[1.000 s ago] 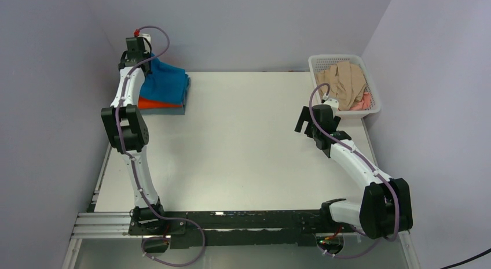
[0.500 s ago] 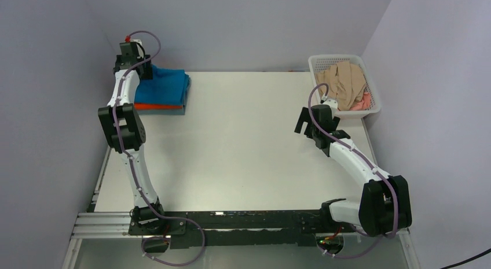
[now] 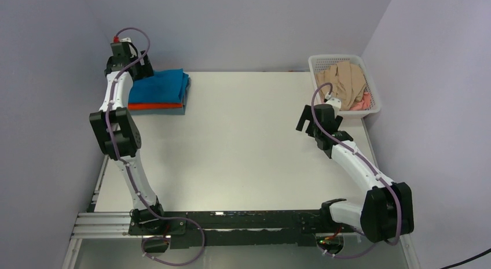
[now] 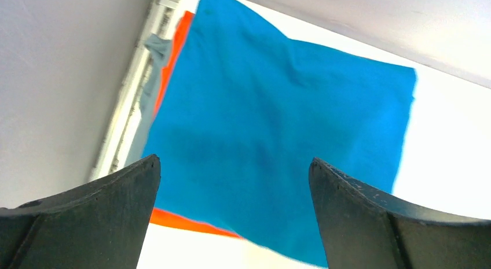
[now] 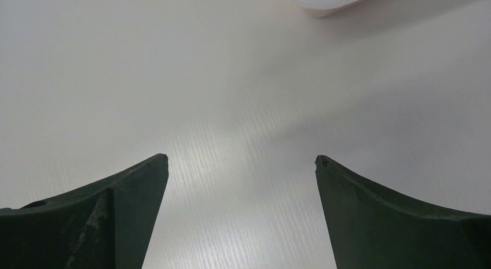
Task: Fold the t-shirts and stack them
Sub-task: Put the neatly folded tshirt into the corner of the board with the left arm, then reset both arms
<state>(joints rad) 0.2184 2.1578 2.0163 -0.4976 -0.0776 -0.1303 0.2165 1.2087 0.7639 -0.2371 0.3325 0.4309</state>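
While its jaws stand wide apart with nothing between them, the left gripper point(image 4: 233, 161) hangs above the folded teal-blue t-shirt point(image 4: 278, 130). That shirt tops the orange t-shirt point(image 3: 151, 106) and the grey t-shirt point(image 4: 157, 49), stacked at the far left corner of the table point(image 3: 243, 142). The right gripper point(image 5: 241, 158), equally wide and empty, hovers over bare tabletop near the white basket point(image 3: 341, 57) holding the beige t-shirts point(image 3: 344, 87) and the pink t-shirt point(image 3: 363, 103).

Figure: worktop point(image 3: 243, 147) as I viewed it from above. In the far-left corner the folded t-shirts point(image 3: 162, 87) lay stacked one on another, beside the left wall. In the far-right corner stood the basket point(image 3: 339, 57), with loose t-shirts point(image 3: 344, 87) heaped in it. My right arm point(image 3: 347, 153) reached to just before the basket.
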